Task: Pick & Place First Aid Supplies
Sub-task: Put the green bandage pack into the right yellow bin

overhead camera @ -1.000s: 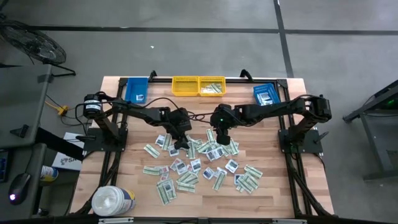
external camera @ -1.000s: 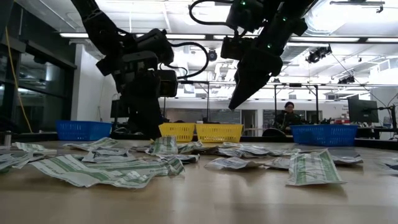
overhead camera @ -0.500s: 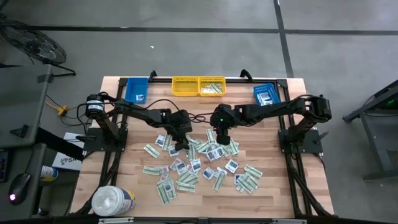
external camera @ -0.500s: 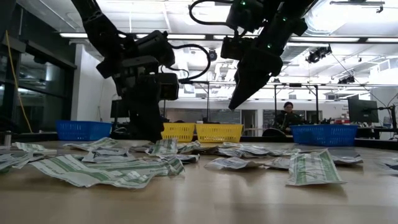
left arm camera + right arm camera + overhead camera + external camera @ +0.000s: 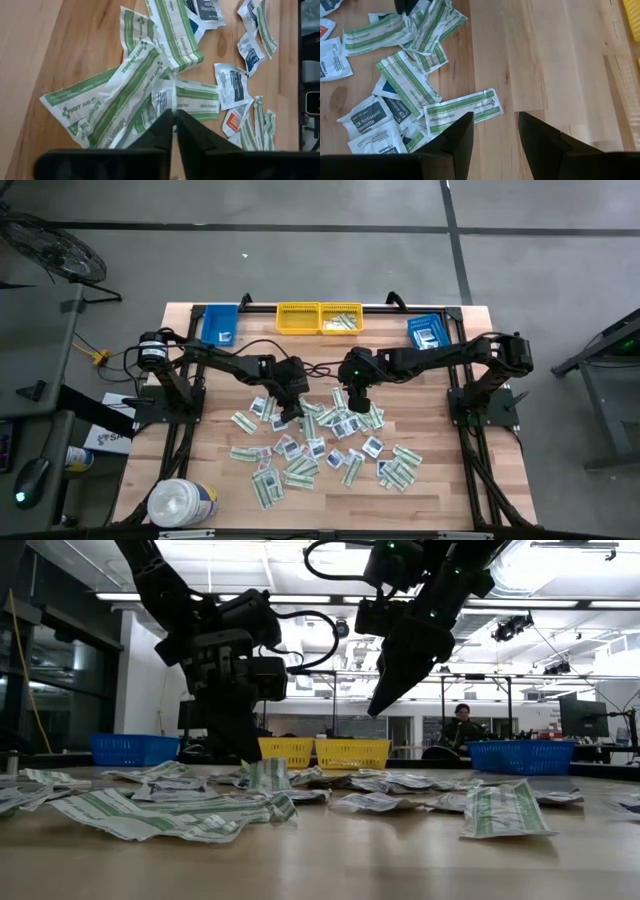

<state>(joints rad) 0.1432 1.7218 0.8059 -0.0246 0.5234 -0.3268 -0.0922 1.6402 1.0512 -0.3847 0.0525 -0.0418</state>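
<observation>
Since a second ago my left gripper (image 5: pixel 173 120) has snapped from spread to pinching a green-striped bandage packet (image 5: pixel 182 97) at the pile's (image 5: pixel 320 445) far-left edge on the tabletop (image 5: pixel 470 480); my right gripper (image 5: pixel 495 131) hovers spread beside a bandage strip (image 5: pixel 462 109)

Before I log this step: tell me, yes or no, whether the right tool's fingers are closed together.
No: in the right wrist view the right tool shows bare wood between its two fingers.

The left tool (image 5: pixel 173 120) has closed over the packet pile (image 5: pixel 135 90). A green-white strip (image 5: pixel 266 772) now stands slightly raised there.
</observation>
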